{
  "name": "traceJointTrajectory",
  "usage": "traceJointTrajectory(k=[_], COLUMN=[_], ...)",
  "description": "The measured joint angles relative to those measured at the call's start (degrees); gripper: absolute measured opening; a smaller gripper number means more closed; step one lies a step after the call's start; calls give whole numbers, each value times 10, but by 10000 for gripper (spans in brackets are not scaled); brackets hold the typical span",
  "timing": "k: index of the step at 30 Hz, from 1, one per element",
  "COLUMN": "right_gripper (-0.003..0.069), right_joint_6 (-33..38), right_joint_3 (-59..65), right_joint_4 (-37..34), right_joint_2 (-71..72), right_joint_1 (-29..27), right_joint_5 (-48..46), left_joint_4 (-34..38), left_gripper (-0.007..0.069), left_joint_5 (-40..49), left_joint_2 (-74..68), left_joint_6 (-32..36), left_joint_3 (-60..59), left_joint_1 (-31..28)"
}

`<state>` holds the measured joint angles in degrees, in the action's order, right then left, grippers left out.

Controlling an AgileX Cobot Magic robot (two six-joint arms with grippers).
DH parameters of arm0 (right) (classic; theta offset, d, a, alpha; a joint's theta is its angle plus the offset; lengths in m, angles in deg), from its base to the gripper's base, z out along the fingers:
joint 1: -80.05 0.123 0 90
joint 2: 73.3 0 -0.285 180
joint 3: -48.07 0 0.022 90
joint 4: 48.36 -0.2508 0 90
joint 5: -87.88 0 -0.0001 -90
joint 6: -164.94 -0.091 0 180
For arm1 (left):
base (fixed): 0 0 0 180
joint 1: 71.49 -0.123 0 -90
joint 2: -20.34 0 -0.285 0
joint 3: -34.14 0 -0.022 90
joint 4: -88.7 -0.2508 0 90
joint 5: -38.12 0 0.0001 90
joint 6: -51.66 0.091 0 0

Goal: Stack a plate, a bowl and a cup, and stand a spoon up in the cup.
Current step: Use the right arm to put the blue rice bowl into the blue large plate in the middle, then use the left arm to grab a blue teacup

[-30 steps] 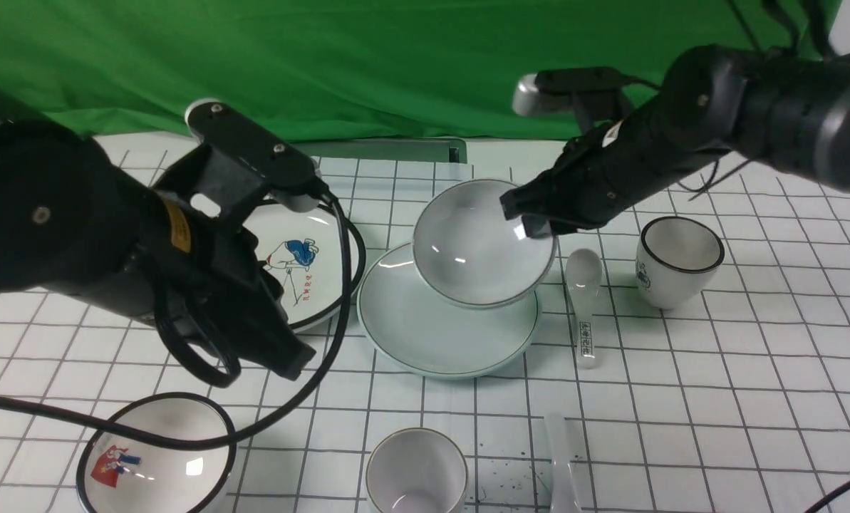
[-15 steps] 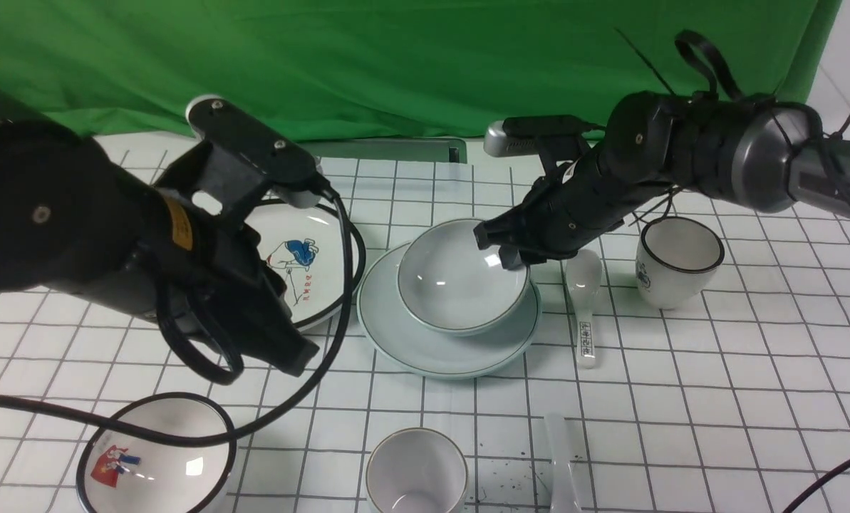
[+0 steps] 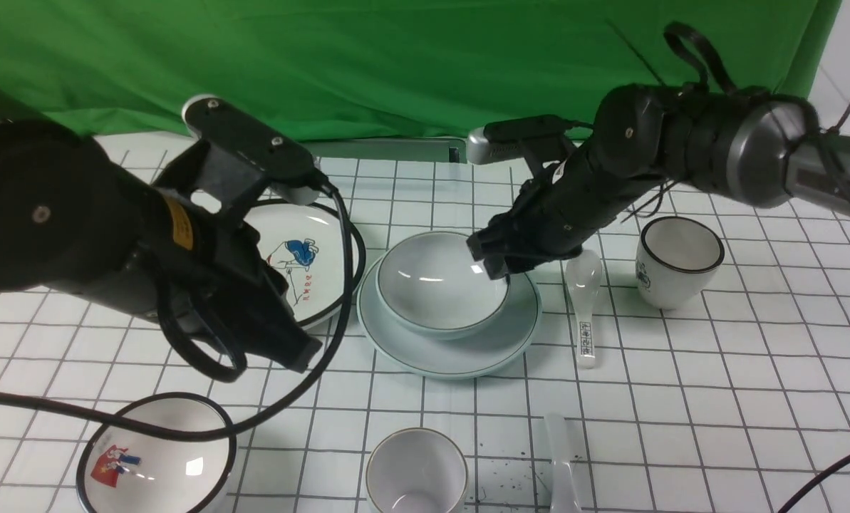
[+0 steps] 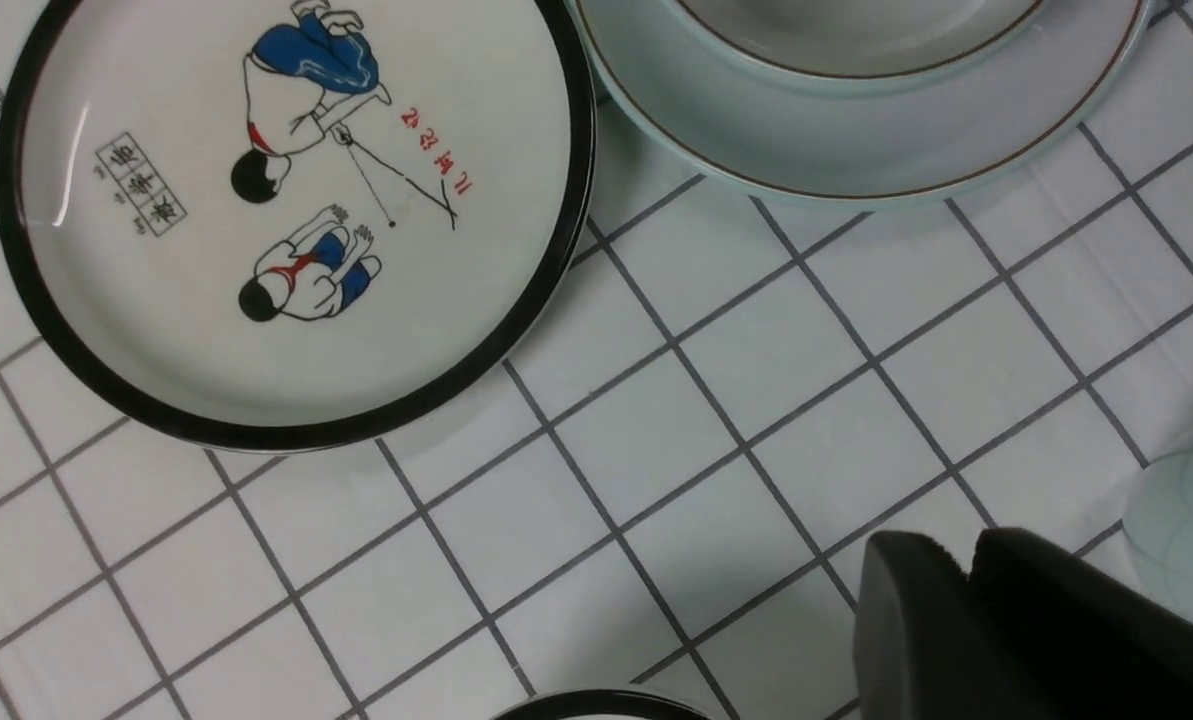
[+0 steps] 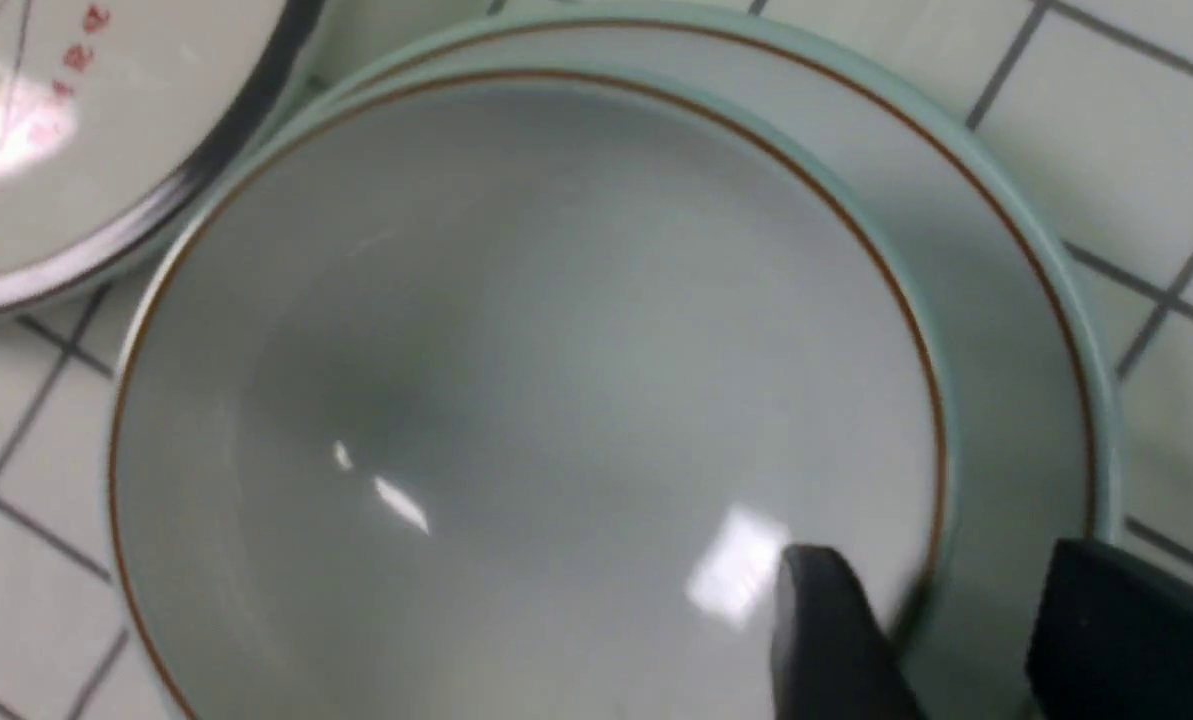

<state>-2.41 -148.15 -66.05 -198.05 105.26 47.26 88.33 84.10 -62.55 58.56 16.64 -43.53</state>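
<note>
The plain plate (image 3: 460, 353) lies mid-table. The plain bowl (image 3: 432, 285) sits upright in it, a little left of centre. My right gripper (image 3: 499, 269) is at the bowl's right rim and open: in the right wrist view (image 5: 941, 570) one finger is inside the bowl (image 5: 516, 400), the other outside over the plate (image 5: 1016, 330). The plain cup (image 3: 416, 470) stands at the front edge. The plain spoon (image 3: 560, 456) lies to its right. My left gripper (image 3: 303, 356) is shut and empty above the table, left of the plate; it also shows in the left wrist view (image 4: 956, 545).
A black-rimmed cartoon plate (image 3: 303, 263) lies left of the plain plate, under my left arm. A black-rimmed cartoon bowl (image 3: 157, 456) is at the front left. A printed spoon (image 3: 583, 299) and a black-rimmed cup (image 3: 677, 260) are right of the plate. A black cable crosses the front left.
My right gripper has brought the bowl down and leftward from a tilted hold in the air; it now sits in the plate. The left arm has barely moved.
</note>
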Motion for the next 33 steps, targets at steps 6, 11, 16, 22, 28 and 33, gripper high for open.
traceJointTrajectory(k=[6, 11, 16, 22, 28, 33], right_gripper=[330, 330, 330, 330, 330, 330], right_joint_6=[7, 8, 8, 8, 8, 8], right_joint_3=[-7, -9, -8, -6, 16, 34], right_joint_4=[107, 161, 168, 168, 168, 168], right_joint_2=[98, 196, 265, 294, 295, 295], right_joint_1=[-11, -14, -14, -14, -14, -14], right_joint_5=[-108, -197, -218, -220, -223, -225], left_joint_4=[46, 46, 61, 61, 46, 41], left_gripper=[256, 503, 601, 363, 5, -4], left_joint_5=[-7, -23, -26, -25, 25, 64], left_joint_2=[-38, -115, -189, -240, -221, -213], left_joint_6=[38, 37, 26, 22, 22, 31], left_joint_3=[0, 6, 21, 32, 87, 198], left_joint_1=[36, 87, 96, 97, 98, 74])
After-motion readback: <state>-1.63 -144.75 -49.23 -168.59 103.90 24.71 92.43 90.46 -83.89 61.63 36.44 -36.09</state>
